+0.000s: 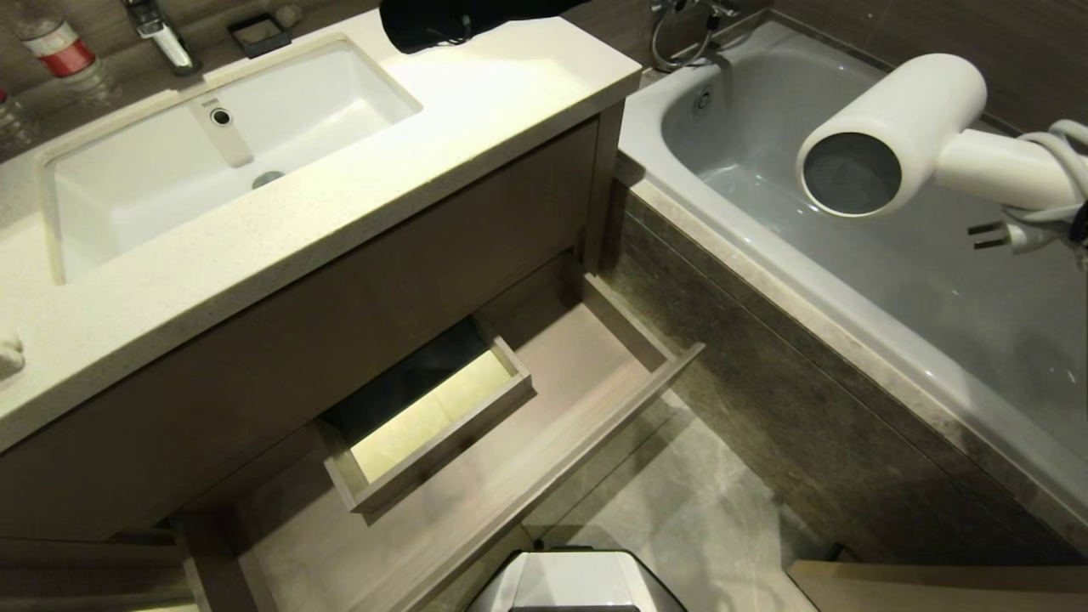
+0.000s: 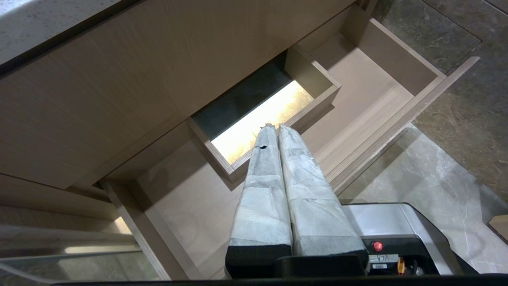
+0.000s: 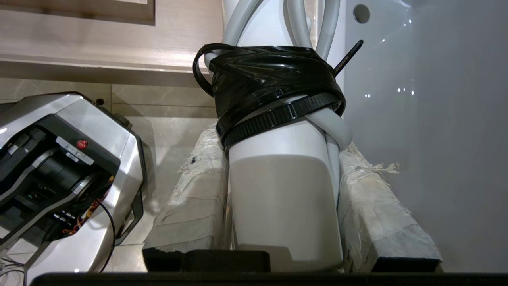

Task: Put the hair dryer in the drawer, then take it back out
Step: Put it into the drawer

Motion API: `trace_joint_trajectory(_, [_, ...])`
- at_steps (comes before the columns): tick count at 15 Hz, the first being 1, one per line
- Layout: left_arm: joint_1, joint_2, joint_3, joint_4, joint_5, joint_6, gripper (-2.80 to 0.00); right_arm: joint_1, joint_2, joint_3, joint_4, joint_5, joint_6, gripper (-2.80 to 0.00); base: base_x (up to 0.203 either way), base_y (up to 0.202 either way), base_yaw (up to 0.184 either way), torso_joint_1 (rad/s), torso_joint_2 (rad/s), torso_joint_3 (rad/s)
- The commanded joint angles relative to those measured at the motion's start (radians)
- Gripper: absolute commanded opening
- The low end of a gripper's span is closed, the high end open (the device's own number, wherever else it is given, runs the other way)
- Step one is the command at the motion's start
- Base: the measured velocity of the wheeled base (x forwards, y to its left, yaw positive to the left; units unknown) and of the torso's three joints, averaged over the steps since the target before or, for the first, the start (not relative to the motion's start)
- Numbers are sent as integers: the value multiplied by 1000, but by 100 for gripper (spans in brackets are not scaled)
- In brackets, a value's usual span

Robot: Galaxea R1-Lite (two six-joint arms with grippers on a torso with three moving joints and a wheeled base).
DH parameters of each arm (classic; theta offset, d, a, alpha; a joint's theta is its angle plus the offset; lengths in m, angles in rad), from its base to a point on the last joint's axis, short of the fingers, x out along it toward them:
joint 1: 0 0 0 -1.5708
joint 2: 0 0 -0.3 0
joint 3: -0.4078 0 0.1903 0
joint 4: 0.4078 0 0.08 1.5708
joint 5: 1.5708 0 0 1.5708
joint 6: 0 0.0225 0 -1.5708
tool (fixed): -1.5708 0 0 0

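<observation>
The right gripper is clamped on the handle of the dryer, holding it in the air above the bathtub, grey end facing the vanity. The drawer stands pulled out under the tabletop, nothing on its floor. The left gripper hangs over the drawer, fingers together.

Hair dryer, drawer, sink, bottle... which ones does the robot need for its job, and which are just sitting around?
Needed for the job:
- hair dryer, held over the bathtub
- right gripper, shut on the dryer's handle
- drawer, pulled open, nothing in it yet

Just lying about:
- sink
- plastic bottle
- bathtub
- black bag on the counter
- left gripper, shut and idle
</observation>
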Motion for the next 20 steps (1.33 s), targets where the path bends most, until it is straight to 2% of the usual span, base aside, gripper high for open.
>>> trace_joint_trajectory(1, [0, 0, -1, -1, 0, 0, -280, 0, 2, 1, 1, 0, -4, -280, 0, 0, 0, 0, 0, 0])
trace_joint_trajectory(6, [0, 0, 0, -1, 0, 0, -280, -2, 5, 7, -11, -1, 0, -280, -2, 0, 31, 1, 1, 1])
trace_joint_trajectory(20, [0, 0, 0, -1, 0, 0, -280, -3, 6, 5, -9, -1, 3, -280, 2, -8, 167, 4, 1, 1])
